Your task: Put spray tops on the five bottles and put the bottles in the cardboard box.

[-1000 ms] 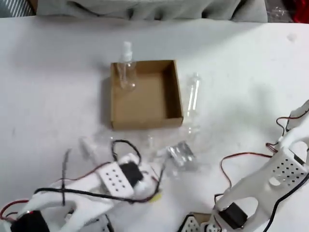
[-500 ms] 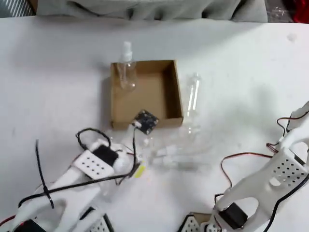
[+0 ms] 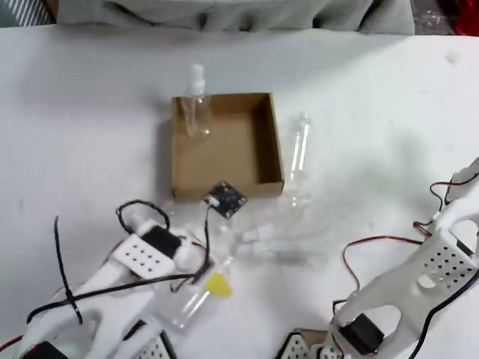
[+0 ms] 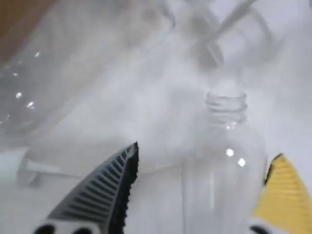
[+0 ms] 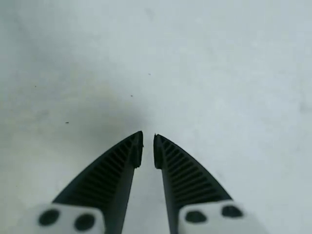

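left jaws apart around an uncapped bottle [image 4: 222, 161], cardboard box [image 3: 239, 153] beyond
nearest, the right jaws sit almost together over bare tabletop [image 5: 195, 58]. the left jaws flank the uncapped bottle, which lies on the tabletop. past it, more clear bottles [image 3: 273, 245] lie loosely before the cardboard box. a spray-topped bottle [image 3: 196, 105] stands at the box's far left corner, and another bottle [image 3: 298, 157] lies just beside its right wall.

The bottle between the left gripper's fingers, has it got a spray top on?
Off. The bottle shows a bare, open threaded neck with nothing screwed onto it.
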You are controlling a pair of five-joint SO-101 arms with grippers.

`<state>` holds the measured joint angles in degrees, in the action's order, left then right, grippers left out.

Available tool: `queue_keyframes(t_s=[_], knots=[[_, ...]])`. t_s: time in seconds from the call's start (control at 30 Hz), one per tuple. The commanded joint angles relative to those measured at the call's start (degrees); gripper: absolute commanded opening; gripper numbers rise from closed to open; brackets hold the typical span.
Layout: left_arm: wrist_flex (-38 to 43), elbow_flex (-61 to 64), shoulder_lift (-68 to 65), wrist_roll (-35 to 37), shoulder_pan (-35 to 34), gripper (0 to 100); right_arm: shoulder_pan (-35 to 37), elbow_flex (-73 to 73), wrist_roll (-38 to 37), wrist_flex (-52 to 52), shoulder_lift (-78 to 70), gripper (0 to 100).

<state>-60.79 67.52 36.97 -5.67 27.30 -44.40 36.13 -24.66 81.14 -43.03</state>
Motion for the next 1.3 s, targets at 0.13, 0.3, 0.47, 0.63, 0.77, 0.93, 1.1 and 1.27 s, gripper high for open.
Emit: queue_keyframes(t_s=[0.13, 0.3, 0.47, 0.63, 0.77, 0.93, 1.1, 1.27], knots=[[-6.3, -4.3, 1.9, -3.1, 0.0, 37, -0.4, 2.8, -0.5, 0.0, 3.5, 1.7], [-4.3, -2.6, 1.9, -1.8, 3.2, 37, -0.2, 2.8, -0.5, 0.0, 3.5, 1.7], [0.4, -2.5, 1.4, 1.9, 5.7, 37, 0.0, 2.8, -0.5, 0.0, 3.5, 1.7], [0.5, -1.2, 1.3, 3.2, 6.2, 36, -0.2, 2.8, -0.5, 0.0, 3.6, 1.7], [1.2, 1.9, 1.3, 3.2, 6.2, 36, 0.0, 2.8, -0.5, 0.0, 3.7, 1.7], [6.2, 5.3, 1.4, 3.2, 6.1, 27, 0.0, 2.8, -0.5, 0.0, 3.6, 1.7], [7.8, 4.5, 1.7, 2.6, 6.2, 13, 0.0, 2.8, -0.5, 0.0, 3.4, 1.7], [7.6, 2.6, 1.8, 2.6, 6.2, 1, -0.4, 2.8, -0.5, 0.0, 3.5, 1.7]])
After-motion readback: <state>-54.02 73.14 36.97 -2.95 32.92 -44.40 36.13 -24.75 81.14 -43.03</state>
